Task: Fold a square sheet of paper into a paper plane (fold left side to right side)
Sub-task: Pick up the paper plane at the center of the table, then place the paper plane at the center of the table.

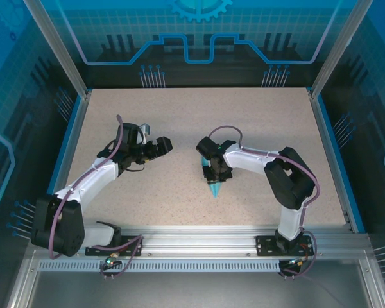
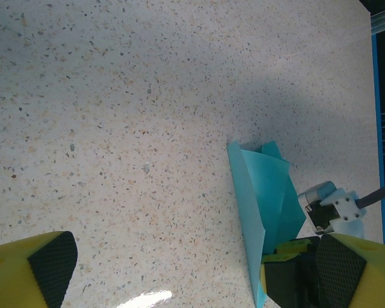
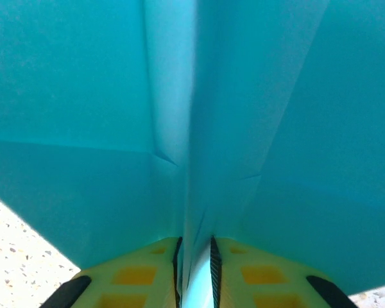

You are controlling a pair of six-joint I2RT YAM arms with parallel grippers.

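**Light-blue folded paper plane (image 1: pixel 215 189) with its crease between closing fingers**

Near the middle of the speckled beige worktop (image 1: pixel 179 115), the plane's centre crease is between the closing yellow fingers of the right pincer (image 3: pixel 196 260). The left pincer (image 1: pixel 159 147) is held wide open and empty, left of the worktop's middle.

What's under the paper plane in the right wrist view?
The speckled table shows at the lower corners. The paper plane's spread wings cover everything else beneath it. Its centre crease is between the right gripper's closing fingers.
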